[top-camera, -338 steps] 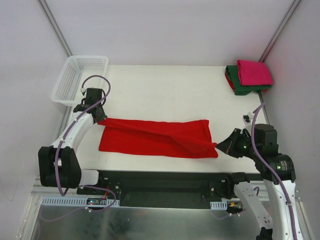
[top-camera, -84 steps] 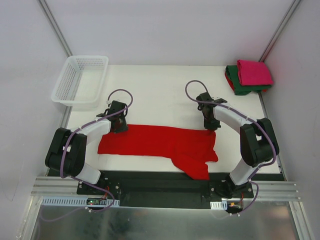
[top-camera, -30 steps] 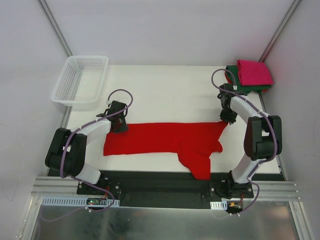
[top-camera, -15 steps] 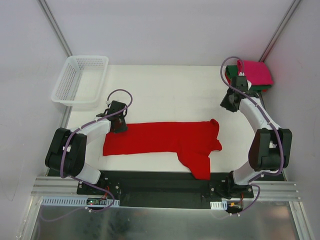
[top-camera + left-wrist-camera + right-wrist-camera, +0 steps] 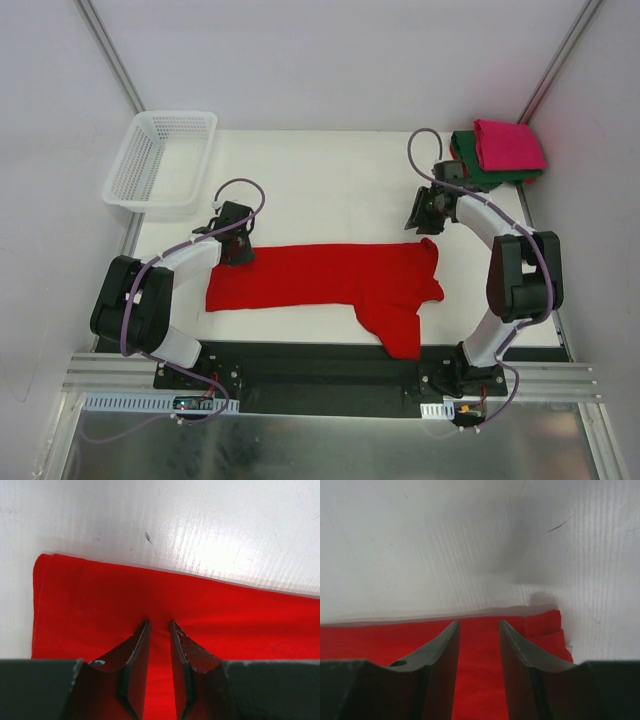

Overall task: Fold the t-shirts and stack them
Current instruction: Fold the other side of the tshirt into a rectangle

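Note:
The red t-shirt [image 5: 320, 275] lies flat across the near half of the table, and one part of it [image 5: 398, 335] reaches over the front edge. My left gripper [image 5: 238, 252] sits just over the shirt's upper left corner. In the left wrist view that gripper [image 5: 159, 623] is slightly open just over the red cloth [image 5: 240, 615]. My right gripper [image 5: 418, 222] hovers open just behind the shirt's upper right edge. In the right wrist view it [image 5: 479, 625] stands over the red cloth [image 5: 370, 640] and holds nothing. A folded pink t-shirt [image 5: 508, 145] rests on a folded green one [image 5: 478, 175] at the back right.
A white mesh basket [image 5: 160, 160] stands at the back left corner. A black rail [image 5: 300, 365] runs along the front edge by the arm bases. White walls close in the table on both sides.
My right gripper let go of the shirt's upper right corner, swung towards the folded stack, then came back left above the shirt's edge. The corner dropped back. The left gripper moved down and to the right.

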`<state>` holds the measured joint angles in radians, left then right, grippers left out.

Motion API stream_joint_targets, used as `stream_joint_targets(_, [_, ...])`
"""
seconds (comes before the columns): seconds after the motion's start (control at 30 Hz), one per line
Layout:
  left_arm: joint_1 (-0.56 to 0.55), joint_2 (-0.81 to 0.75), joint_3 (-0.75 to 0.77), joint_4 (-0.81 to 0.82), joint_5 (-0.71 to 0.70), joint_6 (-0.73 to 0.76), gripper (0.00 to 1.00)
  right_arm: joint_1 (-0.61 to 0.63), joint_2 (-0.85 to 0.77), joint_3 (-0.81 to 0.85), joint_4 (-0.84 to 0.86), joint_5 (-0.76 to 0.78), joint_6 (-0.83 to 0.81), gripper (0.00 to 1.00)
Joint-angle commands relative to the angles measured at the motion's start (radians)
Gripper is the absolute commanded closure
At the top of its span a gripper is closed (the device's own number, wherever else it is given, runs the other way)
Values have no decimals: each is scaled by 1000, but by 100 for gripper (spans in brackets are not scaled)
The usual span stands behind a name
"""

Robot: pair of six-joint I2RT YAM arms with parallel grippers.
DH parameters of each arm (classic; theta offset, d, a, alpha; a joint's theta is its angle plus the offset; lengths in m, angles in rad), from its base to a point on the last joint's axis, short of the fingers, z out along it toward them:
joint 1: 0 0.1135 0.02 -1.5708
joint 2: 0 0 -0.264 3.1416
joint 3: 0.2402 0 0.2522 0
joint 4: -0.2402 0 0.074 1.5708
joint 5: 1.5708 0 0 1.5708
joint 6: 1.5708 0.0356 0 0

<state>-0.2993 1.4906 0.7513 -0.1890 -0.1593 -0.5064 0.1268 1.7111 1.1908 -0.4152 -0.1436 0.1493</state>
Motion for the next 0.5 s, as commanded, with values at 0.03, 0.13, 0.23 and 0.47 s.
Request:
stream_joint_targets(0.03, [11,8,11,-41,-6,14,78,42,33,41,-80,137,-40,57])
stream_joint_targets(0.13, [11,8,13,-43,-11,16,77,43,39,32,-76,122,-42,57])
stream_joint_targets(0.23, [11,11,13,-41,-9,16,78,53,44,10,-74,127,-47,58])
stream_joint_targets(0.47, [11,17,14,-41,-14,16,77,80,56,-16,-96,190,-45,60])
